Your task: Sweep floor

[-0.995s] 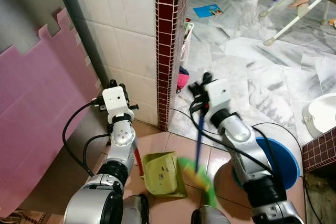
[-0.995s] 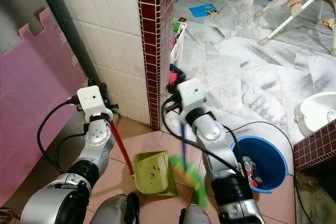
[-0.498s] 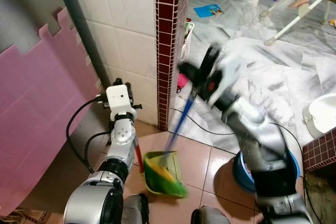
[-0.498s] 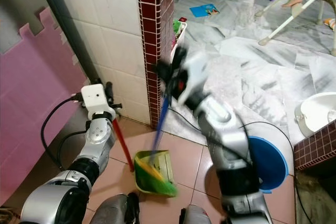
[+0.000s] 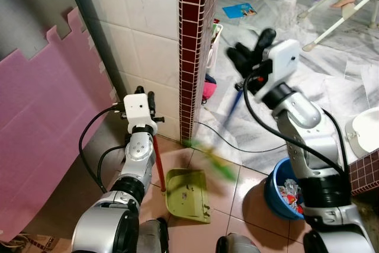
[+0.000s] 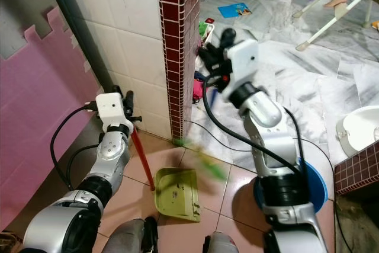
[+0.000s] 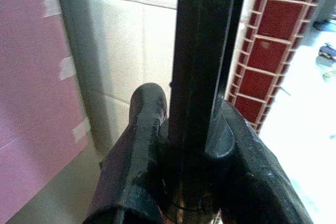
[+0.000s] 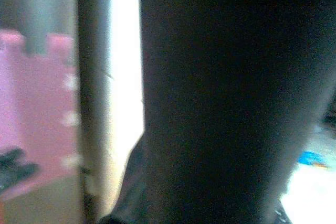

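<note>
Both sets of jaws are clenching on tool handles. Left gripper [image 5: 148, 100] is holding the top of the red handle [image 5: 159, 167] of the green dustpan [image 5: 188, 195]; in the left wrist view its fingers [image 7: 140, 145] are wrapping tight round the dark grip. Right gripper [image 5: 251, 57] is clamping the upper end of the blue broom handle [image 5: 233, 106], raised high beside the red-brick column [image 5: 195, 45].

Landmark: the dustpan. It is sitting flat on the terracotta floor tiles [image 5: 249, 191], mouth facing right. Broom's green bristles [image 5: 210, 161] are showing as a motion-blurred streak just beyond the pan and slightly to its right; whether they are touching the floor I cannot tell. Blue bucket [image 5: 284, 191] with scraps inside is standing well to the pan's right. A black cable [image 5: 228, 140] is lying across the floor beyond the pan. Pink foam mat [image 5: 41, 122] is leaning on the wall far to the pan's left.

Step in hand, as judged: a sweeping stroke, with the broom head working the patch in front of the pan. No debris is clearly making itself out on the tiles.

Next move probably calls for drawing the bristles down and back toward the pan's lip, left arm bracing the pan steady, and steering clear of the cable.
</note>
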Robot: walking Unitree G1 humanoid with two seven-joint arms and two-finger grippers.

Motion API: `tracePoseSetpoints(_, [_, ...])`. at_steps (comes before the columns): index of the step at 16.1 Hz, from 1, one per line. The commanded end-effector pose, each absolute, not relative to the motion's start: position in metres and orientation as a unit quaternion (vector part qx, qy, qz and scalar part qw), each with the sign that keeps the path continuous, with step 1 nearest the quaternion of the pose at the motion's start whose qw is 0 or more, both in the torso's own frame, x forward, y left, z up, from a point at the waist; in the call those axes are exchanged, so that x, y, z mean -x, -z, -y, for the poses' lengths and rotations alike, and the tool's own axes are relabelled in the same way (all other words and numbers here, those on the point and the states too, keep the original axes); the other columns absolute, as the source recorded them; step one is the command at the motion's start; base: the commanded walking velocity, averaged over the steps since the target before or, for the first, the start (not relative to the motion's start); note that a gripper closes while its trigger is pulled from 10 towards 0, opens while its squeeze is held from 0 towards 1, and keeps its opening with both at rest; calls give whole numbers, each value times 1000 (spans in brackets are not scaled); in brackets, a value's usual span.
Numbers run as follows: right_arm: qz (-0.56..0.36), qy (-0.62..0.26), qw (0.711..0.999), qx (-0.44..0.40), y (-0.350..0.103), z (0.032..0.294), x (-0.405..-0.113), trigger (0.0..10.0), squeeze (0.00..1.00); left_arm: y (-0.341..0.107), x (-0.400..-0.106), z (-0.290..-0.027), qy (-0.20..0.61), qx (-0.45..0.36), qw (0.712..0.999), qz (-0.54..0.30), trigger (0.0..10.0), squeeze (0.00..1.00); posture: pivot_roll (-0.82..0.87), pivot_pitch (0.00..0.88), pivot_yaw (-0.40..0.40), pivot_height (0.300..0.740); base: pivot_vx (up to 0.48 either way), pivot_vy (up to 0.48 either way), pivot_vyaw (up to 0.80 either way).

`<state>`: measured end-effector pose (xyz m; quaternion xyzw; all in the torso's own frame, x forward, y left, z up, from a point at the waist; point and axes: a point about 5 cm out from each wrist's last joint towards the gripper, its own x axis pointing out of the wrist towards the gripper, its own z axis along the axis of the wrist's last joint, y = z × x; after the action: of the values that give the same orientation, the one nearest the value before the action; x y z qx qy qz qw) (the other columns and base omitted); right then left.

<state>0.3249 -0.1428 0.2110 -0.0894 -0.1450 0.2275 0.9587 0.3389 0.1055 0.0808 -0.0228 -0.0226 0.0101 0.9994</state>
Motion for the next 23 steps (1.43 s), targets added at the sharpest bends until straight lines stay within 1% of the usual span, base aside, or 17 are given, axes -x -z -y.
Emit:
tracePoseSetpoints(1, [132,-202,965,104,-199,144,-323,10000,0,-82,-340,-96,35,4,999,20,10000,0,-124,98,31,740,0,0,0])
tracePoseSetpoints(3, [118,-196,968,104,-188,142,-319,10000,0,-92,-344,-98,31,15,999,41,10000,0,-118,103,37,740,0,0,0])
tracePoseSetpoints(7, [93,-164,974,124,-167,142,-317,10000,0,-125,-353,-105,21,50,992,112,10000,0,-114,106,38,740,0,0,0])
tracePoseSetpoints(10, [76,-156,976,132,-159,141,-318,10000,0,-132,-352,-113,19,32,990,133,10000,0,-111,107,37,740,0,0,0])
tracePoseSetpoints(14, [59,-139,978,145,-153,141,-320,10000,0,-116,-344,-122,31,-5,995,98,10000,0,-102,116,32,740,0,0,0])
tracePoseSetpoints(15, [59,-137,978,146,-152,142,-319,10000,0,-114,-343,-122,35,-5,995,93,10000,0,-102,119,32,740,0,0,0])
tracePoseSetpoints(17, [43,-128,981,141,-148,143,-319,10000,0,-100,-340,-115,40,-1,998,57,10000,0,-105,120,31,740,0,0,0])
tracePoseSetpoints(20, [2,-93,992,91,-142,146,-320,10000,0,-86,-336,-101,41,22,999,21,10000,0,-118,114,31,740,0,0,0])
tracePoseSetpoints(21, [-18,-74,995,59,-139,148,-321,10000,0,-83,-335,-97,38,32,999,12,10000,0,-118,114,31,740,0,0,0])
tracePoseSetpoints(22, [-40,-50,998,11,-137,149,-322,10000,0,-77,-333,-87,50,41,998,-6,10000,0,-122,111,28,740,0,0,0])
tracePoseSetpoints(23, [-33,-47,998,-39,-142,146,-324,10000,0,-75,-331,-81,59,41,997,-9,10000,0,-122,111,28,740,0,0,0])
